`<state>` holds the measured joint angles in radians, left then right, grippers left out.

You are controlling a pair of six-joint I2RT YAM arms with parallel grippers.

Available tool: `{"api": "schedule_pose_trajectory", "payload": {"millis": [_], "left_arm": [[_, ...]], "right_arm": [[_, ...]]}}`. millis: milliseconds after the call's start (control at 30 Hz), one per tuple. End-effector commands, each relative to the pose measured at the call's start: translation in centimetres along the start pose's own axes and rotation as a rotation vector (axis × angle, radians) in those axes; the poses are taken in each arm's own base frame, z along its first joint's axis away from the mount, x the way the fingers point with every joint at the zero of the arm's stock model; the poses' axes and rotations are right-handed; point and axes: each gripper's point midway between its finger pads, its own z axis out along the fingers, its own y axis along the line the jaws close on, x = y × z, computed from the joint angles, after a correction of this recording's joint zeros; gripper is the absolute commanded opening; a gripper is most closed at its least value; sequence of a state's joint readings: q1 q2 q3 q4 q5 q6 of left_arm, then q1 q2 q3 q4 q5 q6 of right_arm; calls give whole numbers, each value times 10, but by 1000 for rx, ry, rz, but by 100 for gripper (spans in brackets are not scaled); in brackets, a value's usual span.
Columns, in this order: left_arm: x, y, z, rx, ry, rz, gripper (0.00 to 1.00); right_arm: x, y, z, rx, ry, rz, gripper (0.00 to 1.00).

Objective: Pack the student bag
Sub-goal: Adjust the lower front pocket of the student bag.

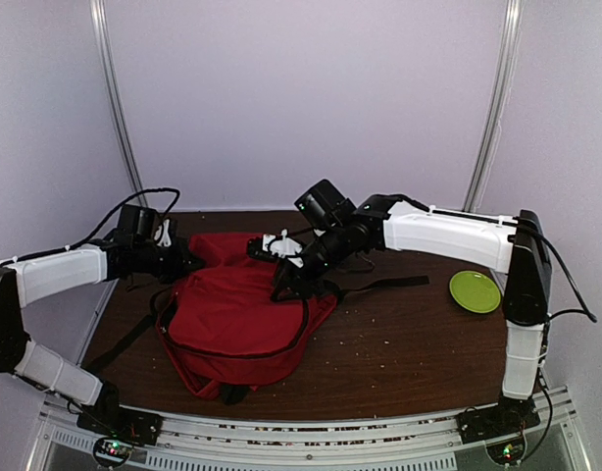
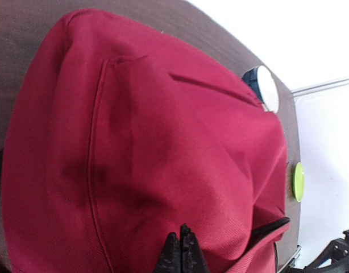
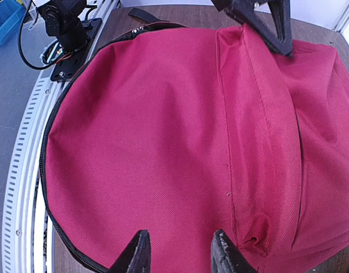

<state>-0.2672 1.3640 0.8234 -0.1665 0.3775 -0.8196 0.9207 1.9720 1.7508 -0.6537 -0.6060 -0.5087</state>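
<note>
Both arms look alike: the left arm [image 1: 61, 273] and the right arm [image 1: 448, 235] have smooth white shells on their long links, with black joints and boxy black wrist housings. Thin black cables [image 1: 134, 201] loop off them. The black bases [image 1: 120, 424] show tiny red and green lights. The left pincer [image 2: 180, 228] and the right pincer [image 3: 180, 234] are matte black with tapered fingers.

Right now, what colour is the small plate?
Lime green; the plate shows best in the top external view.

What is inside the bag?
Nothing inside shows. The bag lies on the table with its red fabric over the whole top, so any contents are covered in all three views.
</note>
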Motion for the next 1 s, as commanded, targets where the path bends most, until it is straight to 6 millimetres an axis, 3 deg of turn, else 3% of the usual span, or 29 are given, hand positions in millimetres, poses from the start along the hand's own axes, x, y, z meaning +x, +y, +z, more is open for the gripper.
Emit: {"api": "schedule_pose_trajectory", "payload": {"millis": [0, 267, 533, 667, 800, 933, 967], "left_arm": [[-23, -24, -25, 59, -109, 72, 0], [-31, -42, -59, 99, -214, 185, 2], [-31, -54, -54, 168, -230, 306, 0], [-34, -59, -54, 168, -220, 383, 7], [-34, -60, -51, 161, -201, 418, 0], [-28, -61, -43, 178, -136, 428, 0], [-26, -62, -41, 185, -126, 433, 8]], "right_arm": [[-2, 1, 8, -19, -12, 10, 38], [-5, -5, 12, -10, -10, 11, 38], [-23, -23, 24, 2, -21, 42, 37], [-38, -37, 27, 39, -38, 33, 37], [-53, -48, 28, 63, -61, 36, 38], [-62, -49, 30, 50, -97, 66, 39], [-64, -50, 31, 52, -105, 66, 39]]}}
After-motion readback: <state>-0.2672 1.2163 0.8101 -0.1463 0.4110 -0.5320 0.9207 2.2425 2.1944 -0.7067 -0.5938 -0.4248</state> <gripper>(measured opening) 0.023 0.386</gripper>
